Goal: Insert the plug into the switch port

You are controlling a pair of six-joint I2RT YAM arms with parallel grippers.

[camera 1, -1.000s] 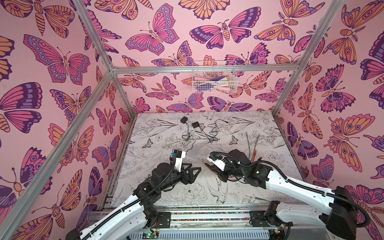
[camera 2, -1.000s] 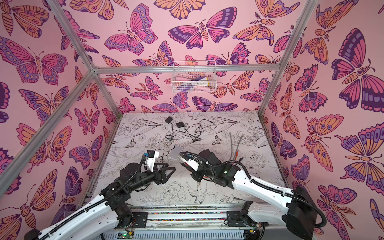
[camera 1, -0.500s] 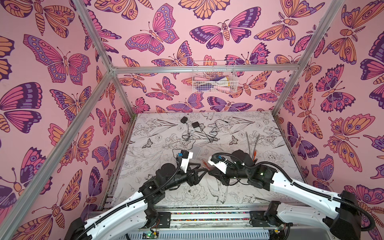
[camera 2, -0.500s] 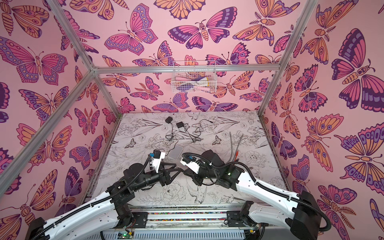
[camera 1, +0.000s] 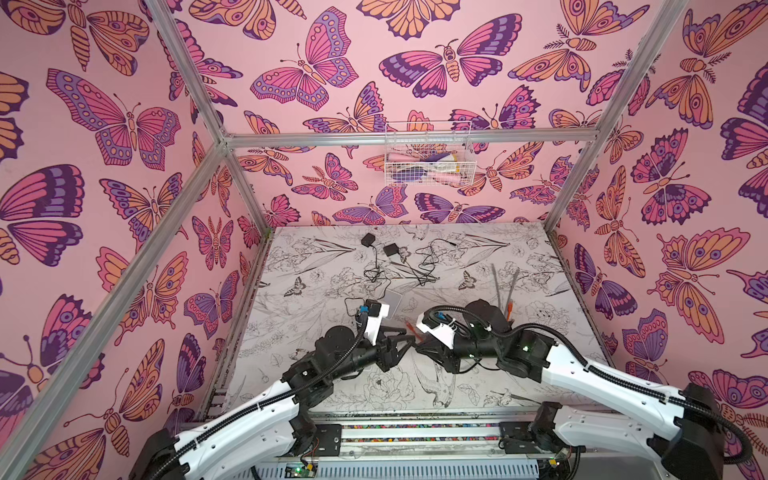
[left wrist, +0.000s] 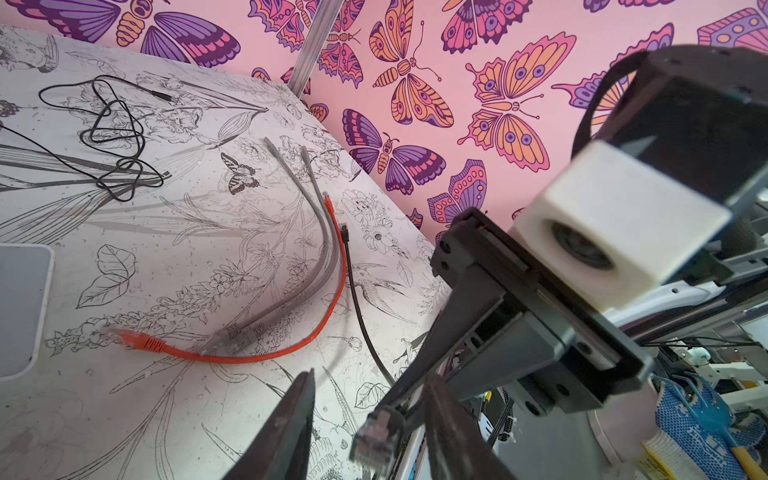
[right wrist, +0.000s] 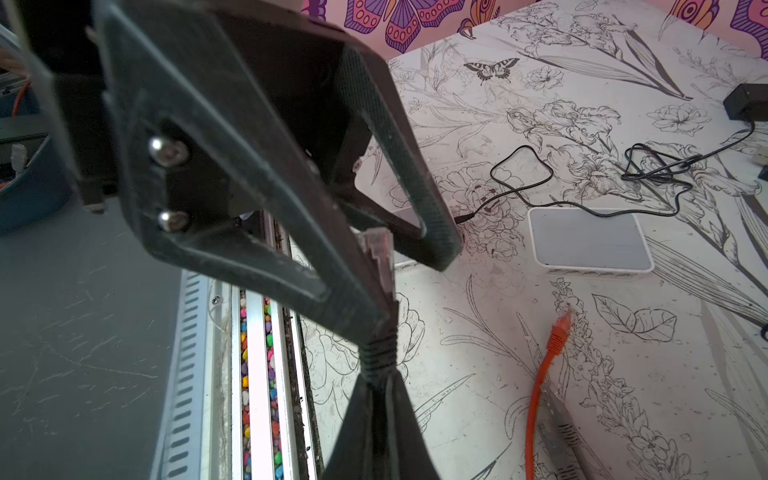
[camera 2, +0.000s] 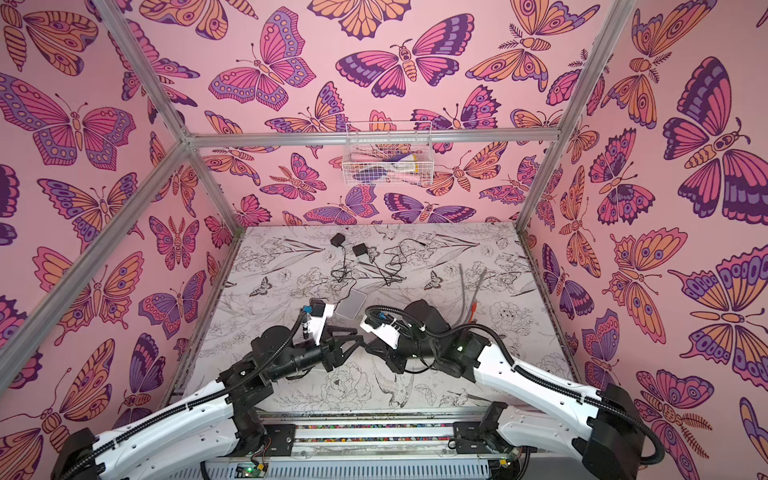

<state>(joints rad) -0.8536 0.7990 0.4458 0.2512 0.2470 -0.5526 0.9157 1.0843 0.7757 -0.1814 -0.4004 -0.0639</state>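
Observation:
The clear plug [right wrist: 376, 257] ends a black cable [right wrist: 377, 353]. My right gripper [right wrist: 376, 380] is shut on that cable just behind the plug, holding it above the table. My left gripper [left wrist: 370, 374] faces it, and the plug [left wrist: 374, 436] sits between its two fingers. It lies close to one finger [left wrist: 449, 419], with a clear gap to the other, so these jaws stand open. In both top views the grippers meet tip to tip, left [camera 1: 409, 336] and right [camera 1: 419, 340]. The switch [right wrist: 590, 239] [camera 1: 392, 300] [camera 2: 351, 304] is a flat white box behind them; its ports are not visible.
An orange cable [left wrist: 291, 353] and two grey cables [left wrist: 316, 232] lie on the mat right of the grippers. Two black power adapters [camera 1: 368, 240] [camera 1: 391, 249] with tangled thin leads sit at the back. A wire basket [camera 1: 428, 153] hangs on the rear wall.
My left gripper has moved right to meet the right gripper, and its jaws have narrowed around the plug. The right gripper has risen slightly, still gripping the cable.

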